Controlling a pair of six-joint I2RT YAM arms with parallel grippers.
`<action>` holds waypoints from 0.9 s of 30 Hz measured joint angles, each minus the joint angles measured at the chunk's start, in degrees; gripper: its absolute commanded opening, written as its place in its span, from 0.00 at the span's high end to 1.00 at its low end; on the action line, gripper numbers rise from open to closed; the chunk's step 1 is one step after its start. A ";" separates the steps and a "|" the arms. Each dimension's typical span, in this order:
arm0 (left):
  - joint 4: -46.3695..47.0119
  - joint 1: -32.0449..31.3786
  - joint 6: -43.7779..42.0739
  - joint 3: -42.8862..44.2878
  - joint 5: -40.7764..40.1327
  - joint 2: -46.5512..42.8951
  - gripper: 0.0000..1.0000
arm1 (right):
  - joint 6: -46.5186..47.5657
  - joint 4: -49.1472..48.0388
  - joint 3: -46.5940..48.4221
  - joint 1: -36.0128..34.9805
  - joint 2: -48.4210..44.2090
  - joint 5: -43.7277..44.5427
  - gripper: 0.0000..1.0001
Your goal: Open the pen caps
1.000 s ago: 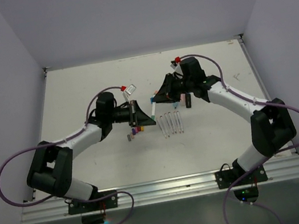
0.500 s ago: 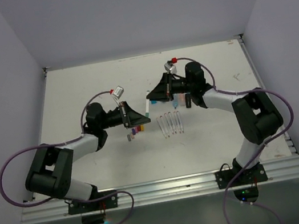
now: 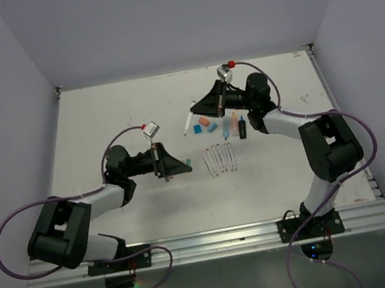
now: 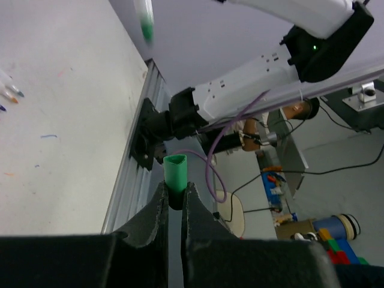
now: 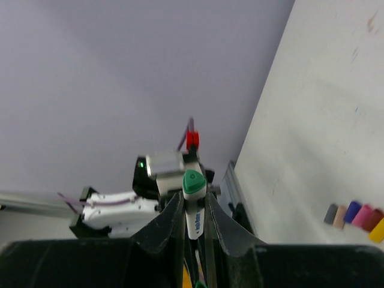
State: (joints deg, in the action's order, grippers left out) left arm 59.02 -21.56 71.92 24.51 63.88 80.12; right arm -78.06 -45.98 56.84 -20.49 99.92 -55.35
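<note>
Above the table (image 3: 98, 116), in mid-air: right jaws are closed across the barrel of a pen (image 5: 193, 223). Left jaws are pinched shut on a green cap (image 4: 175, 171), held well apart from the pen, so it is judged already off. Cap is judged light, stiff, slick and tiny; best gripped squarely across its sides. Other caps (image 5: 354, 214) are laid in a row on the table.
</note>
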 measured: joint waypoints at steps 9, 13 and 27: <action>-8.28 -0.13 -6.40 -0.61 2.95 -3.26 1.00 | 4.57 7.13 5.35 3.43 -0.37 6.93 1.00; -38.95 1.18 -24.30 7.63 -8.04 -6.12 1.00 | 21.62 36.83 15.89 2.91 -0.68 11.34 1.00; -80.21 2.75 -43.04 15.08 -50.23 -6.60 1.00 | 55.25 94.84 25.79 2.93 -0.83 31.01 1.00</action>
State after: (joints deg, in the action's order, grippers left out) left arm -21.19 -18.81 28.88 39.59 13.65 73.52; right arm -22.81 48.86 82.63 -17.56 99.09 -24.34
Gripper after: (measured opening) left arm 0.056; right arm 0.181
